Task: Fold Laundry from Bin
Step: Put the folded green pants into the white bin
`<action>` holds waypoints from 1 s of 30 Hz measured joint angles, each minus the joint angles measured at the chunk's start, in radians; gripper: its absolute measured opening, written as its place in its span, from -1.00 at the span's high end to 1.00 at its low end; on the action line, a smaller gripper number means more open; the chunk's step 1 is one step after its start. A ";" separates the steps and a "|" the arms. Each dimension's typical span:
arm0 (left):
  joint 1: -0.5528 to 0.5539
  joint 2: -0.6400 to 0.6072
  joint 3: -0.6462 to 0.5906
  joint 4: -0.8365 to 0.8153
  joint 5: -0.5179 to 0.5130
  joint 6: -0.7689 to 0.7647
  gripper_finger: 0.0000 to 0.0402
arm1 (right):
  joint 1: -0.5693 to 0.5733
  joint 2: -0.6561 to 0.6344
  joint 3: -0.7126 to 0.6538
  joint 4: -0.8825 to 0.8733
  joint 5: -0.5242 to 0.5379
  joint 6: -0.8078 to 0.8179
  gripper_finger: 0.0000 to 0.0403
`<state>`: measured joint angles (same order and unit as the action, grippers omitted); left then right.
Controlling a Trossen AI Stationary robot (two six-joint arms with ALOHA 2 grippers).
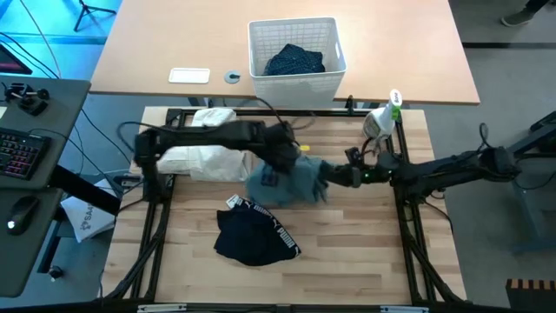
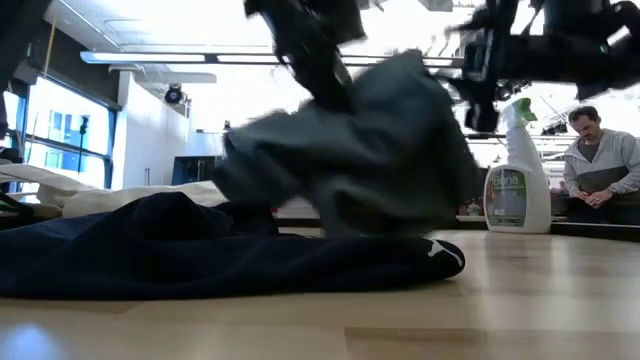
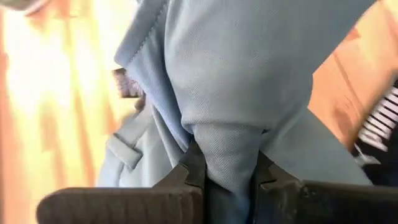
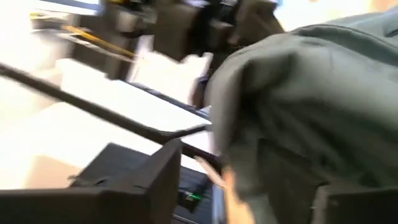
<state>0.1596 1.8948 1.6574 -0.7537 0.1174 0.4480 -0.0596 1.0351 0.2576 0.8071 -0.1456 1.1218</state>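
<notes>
Over the wooden table (image 1: 347, 252), left gripper (image 3: 227, 177) clamps grey-green top (image 1: 291, 181); right gripper (image 1: 334, 174) parted.

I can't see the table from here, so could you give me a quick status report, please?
Left gripper shut on grey-green top, lifted over table centre. Right gripper open at the top's edge. Black piece lies just below; navy garment in bin.

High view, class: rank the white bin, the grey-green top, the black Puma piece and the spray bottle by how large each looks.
1. White bin.
2. Black Puma piece and grey-green top: they look alike, and the arms cover part of the top, so no ranking between them.
3. Spray bottle, clearly smallest.
</notes>
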 joint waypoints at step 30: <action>0.562 -0.040 0.236 0.894 -0.464 0.484 0.87 | -0.124 -0.218 0.809 -1.461 0.362 -0.596 -0.05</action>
<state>0.7216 1.8550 1.8931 0.1402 -0.3462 0.9321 -0.1837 0.8175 1.0664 -0.6539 0.2166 0.5254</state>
